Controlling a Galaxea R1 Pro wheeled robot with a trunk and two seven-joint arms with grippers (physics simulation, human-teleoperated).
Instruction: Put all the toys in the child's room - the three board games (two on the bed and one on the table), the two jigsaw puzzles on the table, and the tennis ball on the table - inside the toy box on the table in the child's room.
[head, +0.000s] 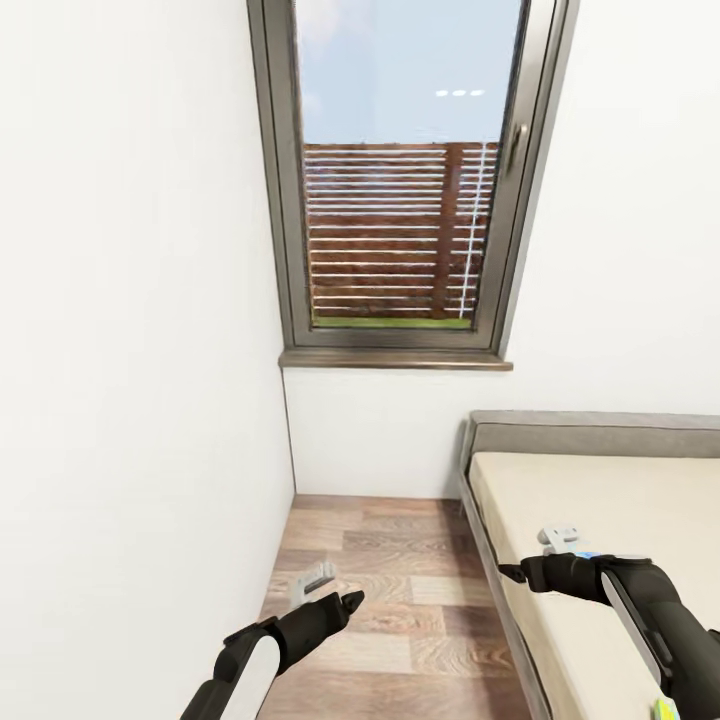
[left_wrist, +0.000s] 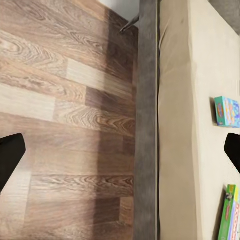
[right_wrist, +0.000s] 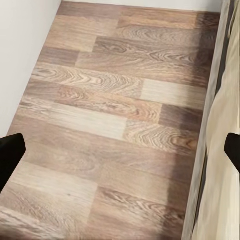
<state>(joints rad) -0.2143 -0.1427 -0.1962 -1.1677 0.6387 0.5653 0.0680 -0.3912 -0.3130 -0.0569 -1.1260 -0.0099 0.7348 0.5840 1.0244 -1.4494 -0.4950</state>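
Well, from the head camera I see no writing I can read. A window (head: 400, 180) with a dark grey frame fills the far wall, and slatted wooden fencing shows behind the glass. A white wall (head: 130, 350) runs down the left side. The bed (head: 610, 500), with its beige mattress and grey frame, sits on the right, its edge running from far to near. Between wall and bed lies a strip of wood-plank floor (head: 390, 580), open but narrow. My left gripper (head: 322, 588) hovers over that strip near the wall; my right gripper (head: 560, 548) hangs just over the mattress edge. I cannot judge the finger spread from here.

On the left wrist camera the bed's grey side rail (left_wrist: 146, 125) divides floor from mattress. Two board games lie on the mattress: a blue board game (left_wrist: 227, 111) with colourful print too small for me to read, and a green-edged board game (left_wrist: 231, 214) cut off by the picture's border, its lettering also unreadable. The dark fingertips (left_wrist: 10, 155) sit at opposite borders, spread wide, with nothing between them.

On the right wrist camera I get plank floor, the white wall on one side and the bed rail (right_wrist: 210, 125) on the other. The fingertips (right_wrist: 11, 152) are again far apart and empty.
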